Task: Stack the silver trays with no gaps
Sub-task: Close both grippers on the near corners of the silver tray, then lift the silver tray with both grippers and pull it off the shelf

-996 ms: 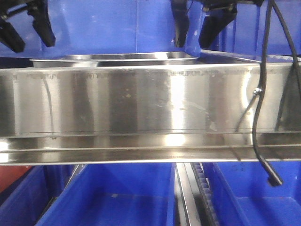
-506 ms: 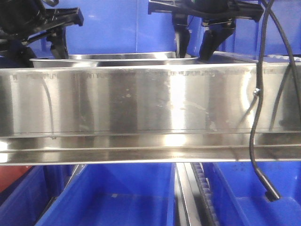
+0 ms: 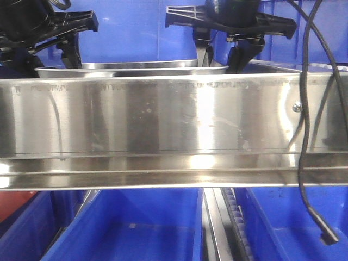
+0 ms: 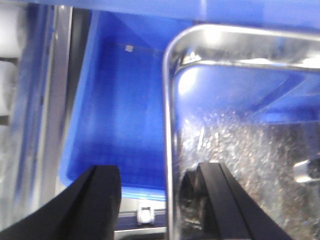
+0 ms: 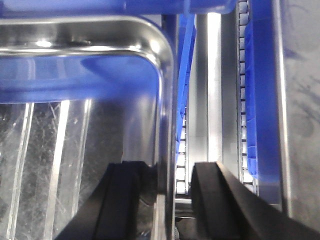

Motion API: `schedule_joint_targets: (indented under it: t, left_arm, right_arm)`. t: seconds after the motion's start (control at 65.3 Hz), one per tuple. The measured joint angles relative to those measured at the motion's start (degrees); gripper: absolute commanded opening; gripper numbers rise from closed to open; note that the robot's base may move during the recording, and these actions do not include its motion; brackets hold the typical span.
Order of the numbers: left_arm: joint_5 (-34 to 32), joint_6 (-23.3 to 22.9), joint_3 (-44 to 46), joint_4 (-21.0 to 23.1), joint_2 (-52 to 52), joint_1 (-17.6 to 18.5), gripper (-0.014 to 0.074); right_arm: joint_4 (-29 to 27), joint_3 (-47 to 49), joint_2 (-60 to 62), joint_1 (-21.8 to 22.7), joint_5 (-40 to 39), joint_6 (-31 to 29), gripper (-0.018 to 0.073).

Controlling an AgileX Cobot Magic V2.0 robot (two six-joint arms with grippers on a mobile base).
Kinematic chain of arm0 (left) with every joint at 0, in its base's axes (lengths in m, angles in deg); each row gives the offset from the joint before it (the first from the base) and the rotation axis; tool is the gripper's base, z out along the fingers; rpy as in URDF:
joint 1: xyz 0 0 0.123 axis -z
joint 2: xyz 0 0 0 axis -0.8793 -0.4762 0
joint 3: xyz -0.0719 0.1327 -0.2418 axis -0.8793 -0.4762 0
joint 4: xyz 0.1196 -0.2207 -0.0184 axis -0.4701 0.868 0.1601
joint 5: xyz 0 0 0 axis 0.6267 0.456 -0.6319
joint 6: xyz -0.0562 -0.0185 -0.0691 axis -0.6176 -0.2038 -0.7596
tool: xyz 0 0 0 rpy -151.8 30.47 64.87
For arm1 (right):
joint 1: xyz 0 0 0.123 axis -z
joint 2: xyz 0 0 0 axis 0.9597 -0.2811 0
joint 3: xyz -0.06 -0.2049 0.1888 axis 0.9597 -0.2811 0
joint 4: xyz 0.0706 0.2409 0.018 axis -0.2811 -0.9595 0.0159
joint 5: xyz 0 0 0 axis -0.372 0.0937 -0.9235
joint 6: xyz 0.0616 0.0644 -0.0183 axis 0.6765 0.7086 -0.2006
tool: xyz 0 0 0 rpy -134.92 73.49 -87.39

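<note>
Both grippers have come down since the earlier frame, and the black cable (image 3: 304, 136) has swung. From the front, the left gripper (image 3: 49, 54) and the right gripper (image 3: 222, 57) now stand at the two ends of the silver tray (image 3: 130, 68), which lies behind the steel shelf rail (image 3: 163, 119). Left wrist view: the jaws are parted, one finger outside over a blue bin (image 4: 120, 115), one inside, the tray rim between them — not pinched. Right wrist view: the same, jaws apart astride the right rim. I judge the grasp is only prepared; lifting and nesting onto another tray — none clearly seen — are left.
</note>
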Motion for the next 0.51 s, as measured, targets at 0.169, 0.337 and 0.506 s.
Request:
schedule_joint_targets:
  t: [0.169, 0.337, 0.506]
  left_arm:
    - [-0.1, 0.0, 0.1, 0.2, -0.1, 0.0, 0.0253]
    - [-0.1, 0.0, 0.1, 0.2, -0.1, 0.0, 0.0242]
    - [-0.1, 0.0, 0.1, 0.4, -0.1, 0.0, 0.0197]
  right_arm:
    - [0.0, 0.0, 0.0, 0.0, 0.0, 0.0, 0.0181]
    - [0.0, 0.0, 0.0, 0.0, 0.0, 0.0, 0.0181]
    - [0.0, 0.0, 0.0, 0.0, 0.0, 0.0, 0.0179]
